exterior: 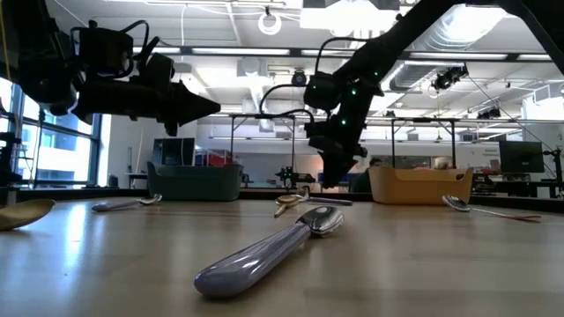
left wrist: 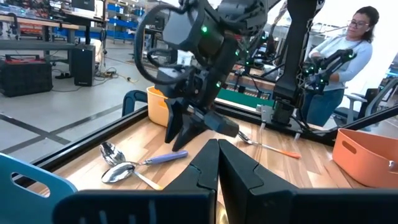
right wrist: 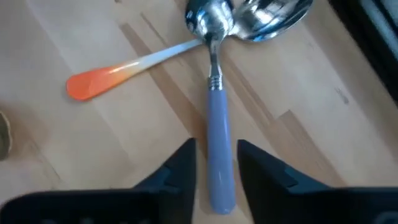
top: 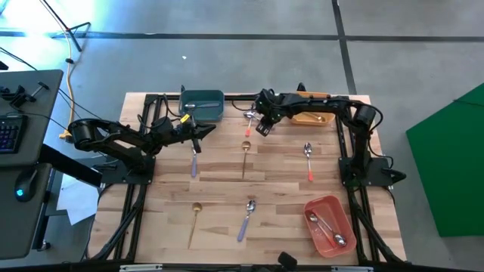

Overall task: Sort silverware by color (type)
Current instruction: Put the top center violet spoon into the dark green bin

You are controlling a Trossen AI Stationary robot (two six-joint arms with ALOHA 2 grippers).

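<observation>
Silverware: lavender-handled spoon [right wrist: 214, 130] lies on tabletop [top: 227, 219] w/ pink-handled spoon [right wrist: 124, 65], bowls touching. Right gripper [right wrist: 214, 171] fingers part-open astride its handle; next: close, lift. Left gripper [left wrist: 217, 165] fingers closed, empty, waiting nr teal bin [top: 203, 106].

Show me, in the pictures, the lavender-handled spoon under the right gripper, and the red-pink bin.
lavender-handled spoon [right wrist: 219, 149], right wrist view, middle of its handle.
right gripper [right wrist: 216, 163], right wrist view, between its fingertips.
red-pink bin [top: 314, 224], high view, bare floor.

I see a matt planked wood table [top: 280, 189]. The spoon heads [right wrist: 214, 18] are glossy polished metal; the lavender handle [right wrist: 219, 143] looks smooth, satin plastic. The red-pink bin [top: 321, 208] appears matt plastic.
</observation>
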